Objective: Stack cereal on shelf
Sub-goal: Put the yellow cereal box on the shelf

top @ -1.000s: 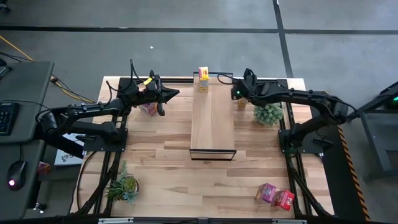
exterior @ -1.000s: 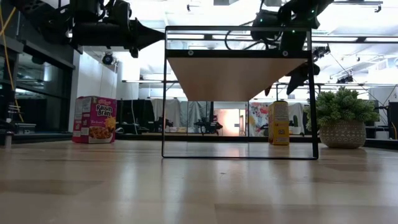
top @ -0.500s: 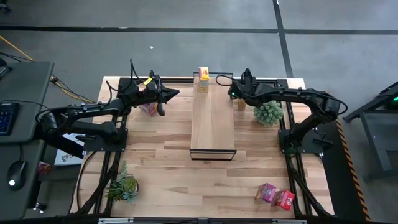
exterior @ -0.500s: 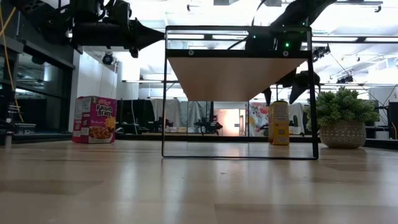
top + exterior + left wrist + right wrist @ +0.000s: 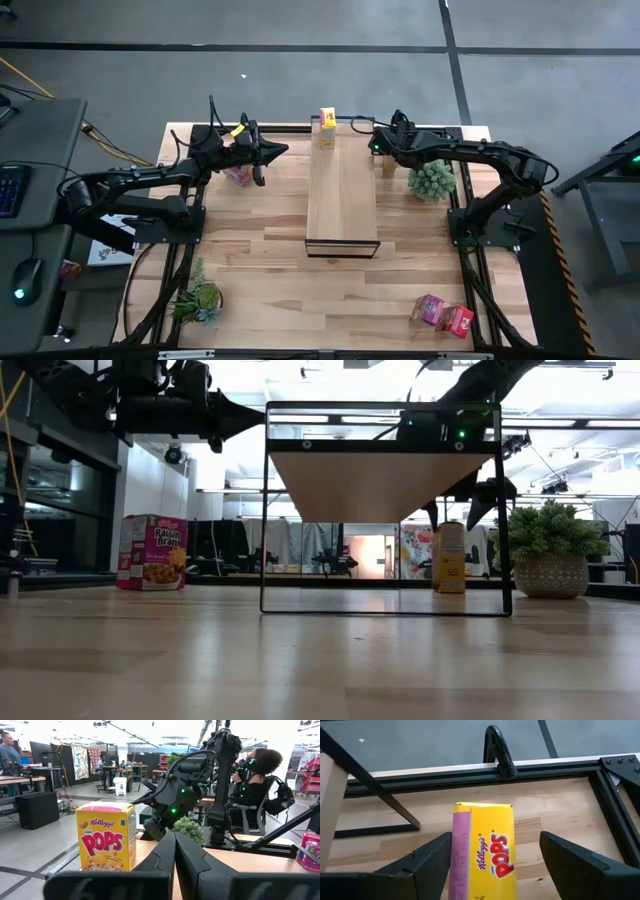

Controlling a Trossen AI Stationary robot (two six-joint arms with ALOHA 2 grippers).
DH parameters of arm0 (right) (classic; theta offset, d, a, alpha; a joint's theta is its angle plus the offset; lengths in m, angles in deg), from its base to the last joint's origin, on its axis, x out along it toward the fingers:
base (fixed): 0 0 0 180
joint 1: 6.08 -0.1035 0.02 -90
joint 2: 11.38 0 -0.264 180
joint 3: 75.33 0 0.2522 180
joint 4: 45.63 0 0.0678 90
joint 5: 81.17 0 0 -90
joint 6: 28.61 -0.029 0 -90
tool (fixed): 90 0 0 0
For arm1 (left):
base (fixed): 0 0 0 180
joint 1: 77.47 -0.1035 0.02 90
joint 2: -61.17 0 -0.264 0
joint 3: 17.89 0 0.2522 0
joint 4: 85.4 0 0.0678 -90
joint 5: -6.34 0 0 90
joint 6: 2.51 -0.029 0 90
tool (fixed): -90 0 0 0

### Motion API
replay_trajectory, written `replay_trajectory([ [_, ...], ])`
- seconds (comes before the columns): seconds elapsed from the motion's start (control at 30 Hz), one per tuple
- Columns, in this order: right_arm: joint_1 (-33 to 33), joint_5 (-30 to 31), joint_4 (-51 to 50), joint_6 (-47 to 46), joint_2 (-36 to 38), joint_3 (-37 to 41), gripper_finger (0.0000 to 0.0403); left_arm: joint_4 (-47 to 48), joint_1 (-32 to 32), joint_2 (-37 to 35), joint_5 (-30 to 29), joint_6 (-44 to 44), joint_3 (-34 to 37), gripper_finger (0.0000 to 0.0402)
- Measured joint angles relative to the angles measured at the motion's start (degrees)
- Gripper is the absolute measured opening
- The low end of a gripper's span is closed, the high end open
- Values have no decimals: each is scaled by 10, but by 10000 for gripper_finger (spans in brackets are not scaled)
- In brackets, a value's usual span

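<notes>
Right gripper [image 5: 492,865] barely shifted since half a second back, fingers spread wide around yellow cereal box [image 5: 484,851], base cut off. Left gripper [image 5: 175,865] pinched closed, empty.

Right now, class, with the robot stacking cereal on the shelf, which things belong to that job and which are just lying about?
Belong to the job:
- shelf
- yellow box on the shelf
- yellow box under the open right gripper
- Raisin Bran box near the shut left gripper
- pink box and red box

Just lying about:
- round plant
- spiky plant
</notes>
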Motion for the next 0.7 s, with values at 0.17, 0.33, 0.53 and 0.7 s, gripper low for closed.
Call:
replay_trajectory([
  [0.17, 3, -4, -2, 0, 0, 0, 254, 0, 0, 0, 0, 0, 0, 0],
  [0.33, 7, -18, -3, 3, 0, 0, 218, 0, 0, 0, 0, 0, 0, 0],
  [0.53, 7, -17, -3, 5, 0, 0, 179, 0, 0, 0, 0, 0, 0, 0],
  [0.7, 7, -13, -3, 13, 0, 0, 157, 0, 0, 0, 0, 0, 0, 0],
])
